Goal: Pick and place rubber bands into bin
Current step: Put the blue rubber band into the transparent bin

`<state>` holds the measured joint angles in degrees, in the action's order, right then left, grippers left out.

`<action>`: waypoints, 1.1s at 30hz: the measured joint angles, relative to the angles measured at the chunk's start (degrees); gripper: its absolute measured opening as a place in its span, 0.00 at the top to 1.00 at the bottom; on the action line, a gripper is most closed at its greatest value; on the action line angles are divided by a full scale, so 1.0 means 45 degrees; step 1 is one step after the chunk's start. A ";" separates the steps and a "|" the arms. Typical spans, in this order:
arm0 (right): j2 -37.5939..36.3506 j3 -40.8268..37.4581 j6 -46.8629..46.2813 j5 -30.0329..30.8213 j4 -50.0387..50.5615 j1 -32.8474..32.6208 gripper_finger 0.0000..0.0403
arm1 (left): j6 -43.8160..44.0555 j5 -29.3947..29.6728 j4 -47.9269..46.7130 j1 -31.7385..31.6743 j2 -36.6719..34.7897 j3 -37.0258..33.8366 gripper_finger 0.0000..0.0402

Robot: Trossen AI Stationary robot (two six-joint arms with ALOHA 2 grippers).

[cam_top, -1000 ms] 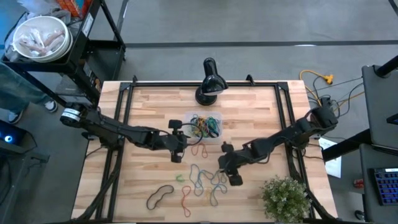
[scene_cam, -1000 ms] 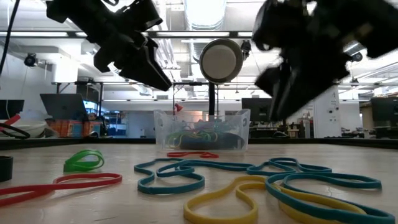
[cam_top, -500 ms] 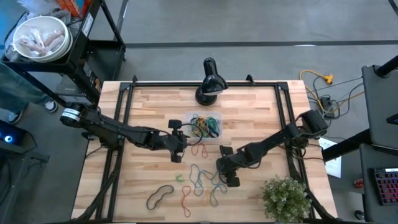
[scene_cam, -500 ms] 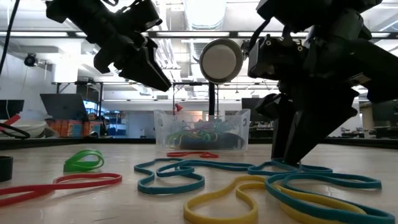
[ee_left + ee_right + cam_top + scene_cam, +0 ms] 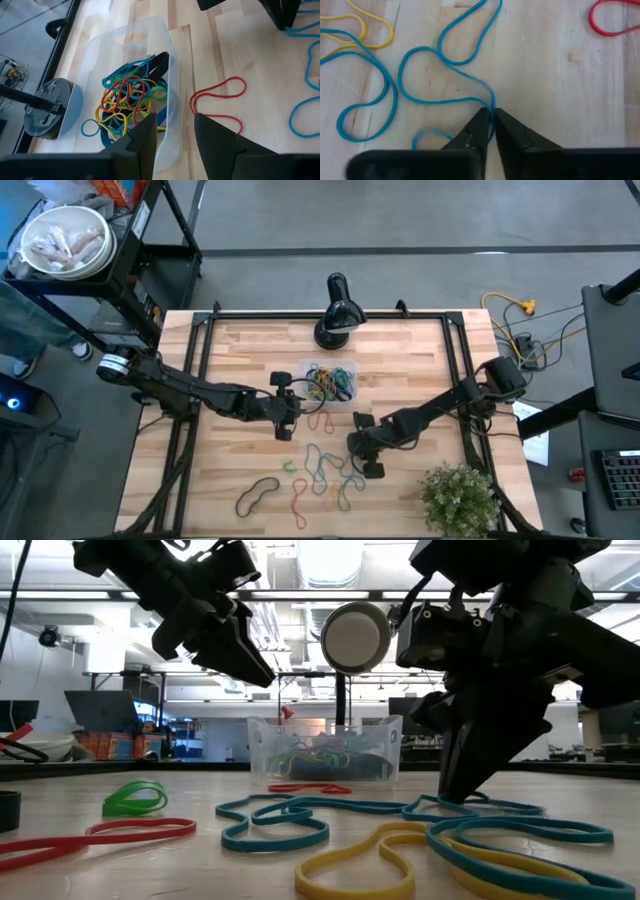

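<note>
Your right gripper (image 5: pixel 490 114) is down at the table (image 5: pixel 420 360), just right of centre in the lower half of the high view, among the loose rubber bands (image 5: pixel 325 472). In the right wrist view its two fingers (image 5: pixel 470 132) are pressed together with a blue rubber band (image 5: pixel 445 60) pinched between their tips; the strand runs up from the tips and loops across the wood toward the upper left of that frame. In the low view the same gripper (image 5: pixel 455 795) stands with its tips at the table on the right side of the frame, touching the blue band (image 5: pixel 470 808) there.

Your left gripper (image 5: pixel 284 423) hangs above the table left of centre in the high view, just below and left of the clear bin (image 5: pixel 352 395). In the left wrist view its fingers (image 5: pixel 145 140) stand apart with nothing between them, the near corner of the bin (image 5: pixel 167 65) just ahead of them.

The bin sits at the middle of the table and holds a tangle of yellow, blue, green and red bands (image 5: pixel 127 100). A red band (image 5: pixel 220 97) lies on the wood just beside the bin. More bands lie loose in the lower centre of the high view: blue, yellow, green, red and one dark one (image 5: pixel 257 495) at lower left. A black lamp (image 5: pixel 337 315) stands at the table's top edge and a green plant (image 5: pixel 460 498) at lower right.
</note>
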<state>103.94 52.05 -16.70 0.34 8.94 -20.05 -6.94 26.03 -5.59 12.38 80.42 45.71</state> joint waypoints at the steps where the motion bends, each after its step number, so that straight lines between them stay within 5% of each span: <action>1: 0.0005 0.0000 0.0066 0.0000 -0.0011 -0.0020 0.96 | 0.0000 -0.0001 -0.0004 0.0000 0.0000 0.0000 0.71; 21: -0.1131 0.1795 0.2628 0.0483 0.1218 -0.0225 0.98 | 0.0005 0.0004 -0.0232 0.0000 0.0000 -0.0024 0.71; 26: -0.1679 0.2330 0.3705 0.2019 0.1735 -0.0225 0.98 | 0.0005 0.0008 -0.0252 0.0000 0.0000 -0.0024 0.71; 33: -0.1987 0.3243 0.5501 0.5853 0.2343 -0.0220 0.98 | 0.0005 0.0003 -0.0241 0.0000 0.0000 -0.0021 0.71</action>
<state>95.00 66.65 8.06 26.68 19.49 -21.04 -6.92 26.04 -6.68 12.38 80.42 45.62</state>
